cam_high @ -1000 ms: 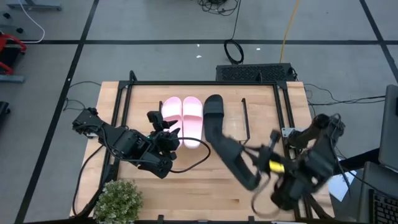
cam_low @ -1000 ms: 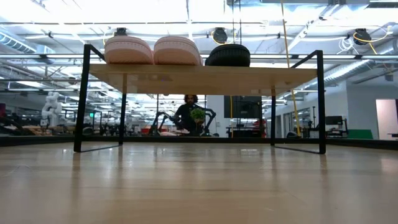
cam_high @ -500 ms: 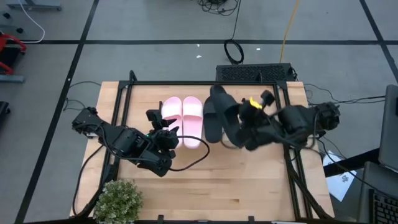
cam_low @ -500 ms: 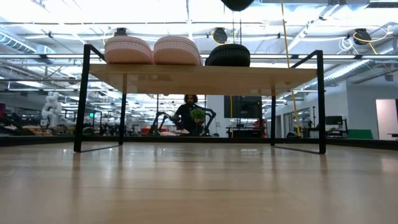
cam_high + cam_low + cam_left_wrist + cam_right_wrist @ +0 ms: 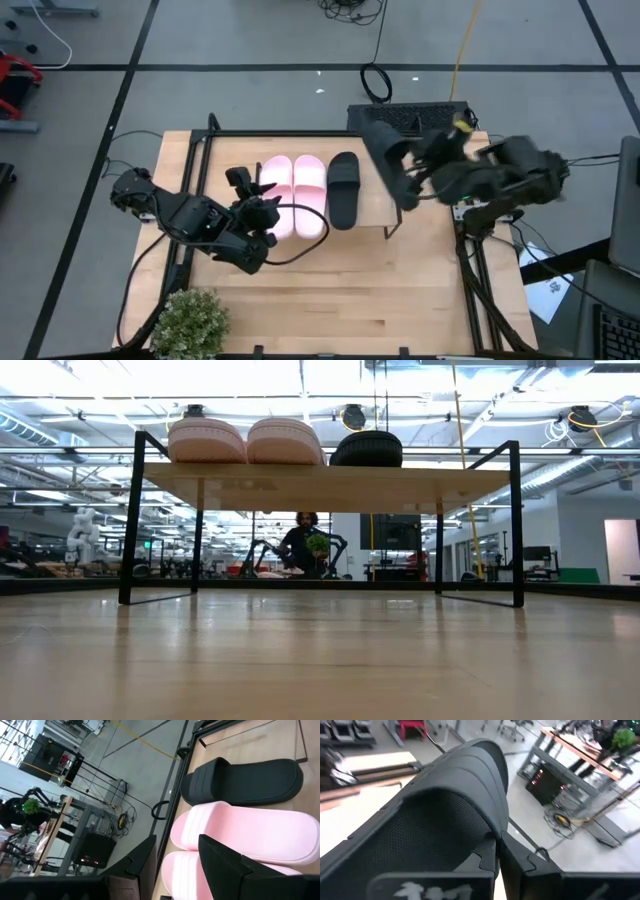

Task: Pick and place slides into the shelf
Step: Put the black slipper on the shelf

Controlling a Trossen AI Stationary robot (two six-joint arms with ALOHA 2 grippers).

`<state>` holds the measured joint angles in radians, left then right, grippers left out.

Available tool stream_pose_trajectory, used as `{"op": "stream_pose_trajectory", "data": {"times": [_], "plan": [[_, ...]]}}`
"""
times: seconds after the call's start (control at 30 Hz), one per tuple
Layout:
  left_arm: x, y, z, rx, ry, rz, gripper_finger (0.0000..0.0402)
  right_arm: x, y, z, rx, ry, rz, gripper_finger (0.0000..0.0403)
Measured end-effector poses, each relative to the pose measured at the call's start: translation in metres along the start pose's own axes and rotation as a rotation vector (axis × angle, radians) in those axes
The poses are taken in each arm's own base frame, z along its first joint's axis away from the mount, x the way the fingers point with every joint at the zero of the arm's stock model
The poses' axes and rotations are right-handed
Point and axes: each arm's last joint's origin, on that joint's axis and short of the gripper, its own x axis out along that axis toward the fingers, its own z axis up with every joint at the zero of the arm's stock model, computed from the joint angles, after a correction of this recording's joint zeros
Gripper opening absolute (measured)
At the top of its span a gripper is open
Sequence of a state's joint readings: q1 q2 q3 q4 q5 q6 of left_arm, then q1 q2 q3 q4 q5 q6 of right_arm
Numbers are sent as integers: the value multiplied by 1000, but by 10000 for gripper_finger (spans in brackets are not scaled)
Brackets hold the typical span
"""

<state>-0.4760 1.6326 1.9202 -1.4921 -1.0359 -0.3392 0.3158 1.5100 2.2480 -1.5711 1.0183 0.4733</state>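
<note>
Two light pink slides point(image 5: 292, 190) and one black slide point(image 5: 343, 188) lie side by side, soles down, on the shelf point(image 5: 420, 215); the low view shows them on its board point(image 5: 330, 475). My right gripper point(image 5: 412, 173) is shut on the second black slide point(image 5: 386, 165), held in the air over the shelf's right part. My left gripper point(image 5: 250, 195) is open, just on the near-left side of the pink pair; its wrist view shows the pink slides point(image 5: 240, 832) and the black slide point(image 5: 245, 780) ahead of its fingers. My right gripper pinches the black slide between its two fingers at the edge of the wide strap point(image 5: 487, 832). The fingers point(image 5: 487, 862) come at it roughly level from the table's right side. The slide is lifted clear and lies slanted across the shelf's right part, strap end toward the far edge.
A potted plant point(image 5: 190, 322) stands at the table's near-left corner. The shelf's thin black frame point(image 5: 200, 160) borders the slides on both sides. A bare strip of board point(image 5: 375, 215) lies to the right of the black slide. A person point(image 5: 303, 540) sits far behind the table.
My right arm has swung from the table's near right side toward the far edge, carrying the black slide from over the near middle of the table to above the shelf's right part, turning it on the way. My left gripper has drifted slightly toward the far edge.
</note>
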Motion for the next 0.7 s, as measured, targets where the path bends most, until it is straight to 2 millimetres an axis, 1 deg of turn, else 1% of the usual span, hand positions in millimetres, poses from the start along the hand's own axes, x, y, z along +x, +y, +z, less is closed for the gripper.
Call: {"op": "stream_pose_trajectory", "data": {"times": [0.2, 0.27, 0.33, 0.4, 0.5, 0.6, 0.7], "plan": [[4, 3, 1, -9, 11, 11, 152, -20, -35, 7, -4, -74, -4, 0], [6, 4, 1, -16, 17, 16, 152, -23, -42, 10, 0, -98, -24, 0], [8, 5, 1, -20, 21, 21, 152, -24, -48, 7, -8, -94, -24, 0], [9, 6, 1, -23, 25, 24, 152, -19, -46, 6, -6, -66, -27, 0], [11, 7, 1, -29, 35, 15, 152, -6, -37, 4, -17, -10, -9, 0], [14, 8, 1, -40, 51, -8, 152, 13, -26, 1, -14, 58, -29, 0], [16, 8, 1, -49, 63, -23, 152, 30, -22, -6, -22, 128, -58, 0]]}}
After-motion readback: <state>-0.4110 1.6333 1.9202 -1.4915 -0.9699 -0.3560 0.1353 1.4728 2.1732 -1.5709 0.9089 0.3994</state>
